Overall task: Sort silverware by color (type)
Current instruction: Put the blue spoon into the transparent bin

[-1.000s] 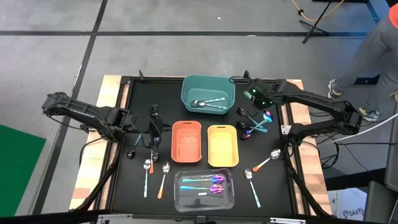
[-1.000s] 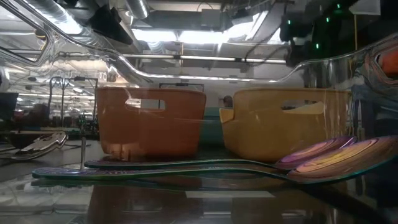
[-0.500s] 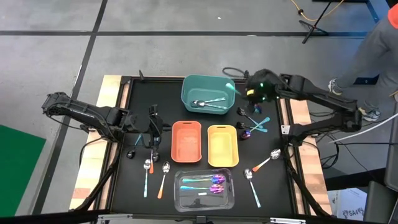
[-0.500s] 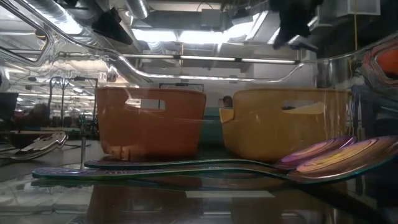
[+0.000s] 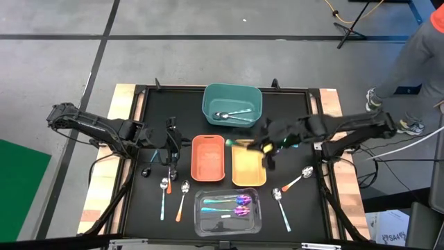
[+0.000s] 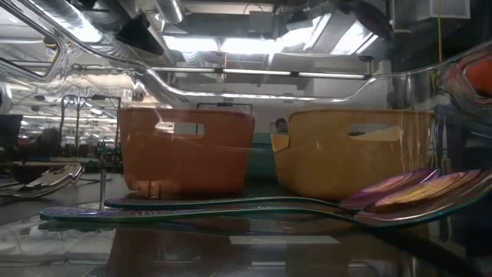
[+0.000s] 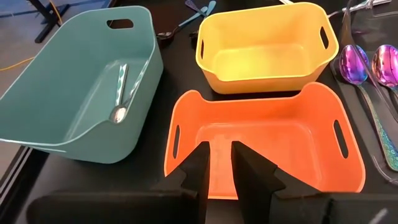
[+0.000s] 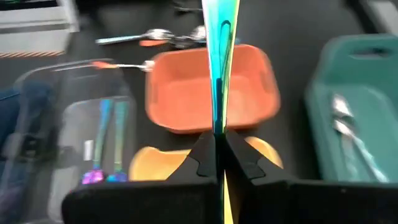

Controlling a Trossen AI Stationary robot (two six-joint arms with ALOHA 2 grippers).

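Note:
My right gripper (image 5: 267,148) hangs over the yellow bin (image 5: 244,169), shut on an iridescent teal utensil (image 8: 217,62) that sticks out ahead of its fingers. My left gripper (image 5: 170,143) waits at the table's left, beside the orange bin (image 5: 208,157). Its fingers (image 7: 249,177) stand a little apart with nothing between them. Silver spoons (image 5: 232,115) lie in the teal bin (image 5: 216,97). Iridescent spoons (image 5: 232,205) lie in the clear bin (image 5: 201,221). Loose spoons (image 5: 173,191) rest on the mat near left, and others (image 5: 288,189) near right. My right gripper pinches the iridescent utensil's handle (image 8: 217,127) between its two fingers. The handle runs on along the fingers and out past their tips. The fingers slant down toward the table's left. The utensil is lifted clear above the bins.
A few utensils (image 5: 295,142) show beside my right arm at the far right. The bins stand together mid-table: teal far, orange and yellow in the middle, clear near. A person (image 5: 416,48) stands beyond the table's far right corner.
My right gripper has swung from the table's far right toward the left and the near edge, rising and rolling, and now hangs over the yellow bin. It has stayed shut.

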